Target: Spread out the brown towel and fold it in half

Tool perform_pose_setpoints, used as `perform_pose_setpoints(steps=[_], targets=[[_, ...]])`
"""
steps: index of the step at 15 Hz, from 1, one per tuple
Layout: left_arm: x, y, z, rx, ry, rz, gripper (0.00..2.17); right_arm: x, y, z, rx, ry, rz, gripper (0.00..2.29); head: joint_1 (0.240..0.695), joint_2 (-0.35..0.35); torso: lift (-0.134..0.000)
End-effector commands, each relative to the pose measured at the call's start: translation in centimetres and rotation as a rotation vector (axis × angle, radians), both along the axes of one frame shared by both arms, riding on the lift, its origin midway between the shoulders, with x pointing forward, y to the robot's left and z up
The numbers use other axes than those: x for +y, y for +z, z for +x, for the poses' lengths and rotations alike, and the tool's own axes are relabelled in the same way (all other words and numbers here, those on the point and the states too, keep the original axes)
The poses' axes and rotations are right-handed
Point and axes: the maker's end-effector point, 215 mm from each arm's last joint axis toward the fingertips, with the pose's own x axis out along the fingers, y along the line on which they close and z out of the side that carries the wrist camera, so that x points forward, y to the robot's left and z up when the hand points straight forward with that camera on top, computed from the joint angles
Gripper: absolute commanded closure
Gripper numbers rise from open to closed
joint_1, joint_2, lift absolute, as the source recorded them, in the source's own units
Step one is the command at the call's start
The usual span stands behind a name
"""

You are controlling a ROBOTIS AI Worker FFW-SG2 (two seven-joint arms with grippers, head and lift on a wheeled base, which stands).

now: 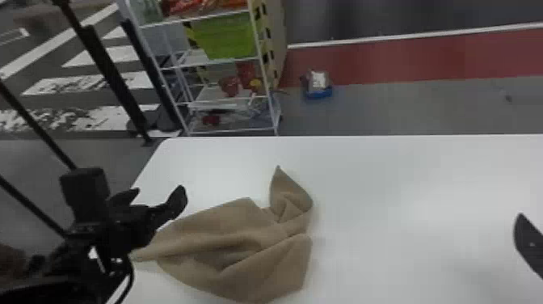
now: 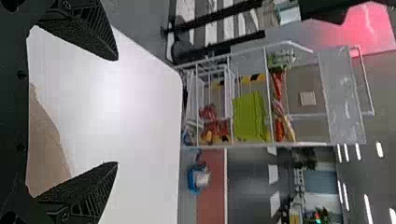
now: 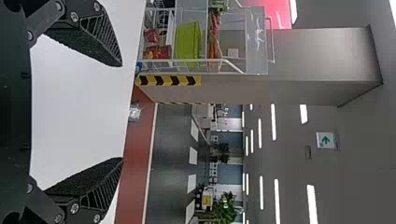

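Left tool and right tool were both released and empty, their fingers well parted. The brown towel lay rumpled on the worktop, toward the robot's left, near the left tool.

It looked light, soft and limp — nothing fragile, but likely to bunch or drag into fresh creases if pulled from one side only. The best holds seemed to be its margins: the pointed far corner, which stuck out past a curled fold, and the loose right-hand flap. A pinch in the middle ridges would probably have gathered several layers.

On the left, the towel's narrow end ran close to the worktop's side edge, so spreading that way risked overhang. The broadest room lay toward the robot's right — enough, it seemed, to draw the cloth flat before folding. Beyond the far edge stood a wire rack, well apart from the towel.
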Motion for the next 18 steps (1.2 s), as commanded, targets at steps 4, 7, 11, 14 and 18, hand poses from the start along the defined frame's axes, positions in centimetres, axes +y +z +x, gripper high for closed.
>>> perform_pose_setpoints(steps=[4, 7, 11, 14, 18], targets=[[-9.9, -3.5, 3.3, 0.021, -0.194, -0.148, 0.16, -1.3, -1.0, -0.2, 0.027, -0.034, -0.002, 0.17, 0.695, 0.135, -0.124], [-14.3, -5.4, 4.0, 0.042, -0.272, -0.15, 0.21, -2.1, -1.9, 0.0, 0.065, -0.063, -0.01, 0.17, 0.695, 0.043, -0.124], [-17.5, -5.8, 4.8, 0.039, -0.343, -0.127, 0.21, -3.8, -2.2, 0.1, 0.077, -0.129, -0.008, 0.18, 0.695, -0.043, -0.124], [-18.7, -6.6, 5.9, 0.043, -0.373, -0.076, 0.21, -3.9, -2.3, 0.0, 0.079, -0.13, -0.01, 0.18, 0.695, -0.078, -0.124], [-17.5, -8.8, 8.4, 0.078, -0.344, -0.032, 0.22, -4.2, -2.2, -0.2, 0.078, -0.134, -0.015, 0.18, 0.695, -0.085, -0.124]])
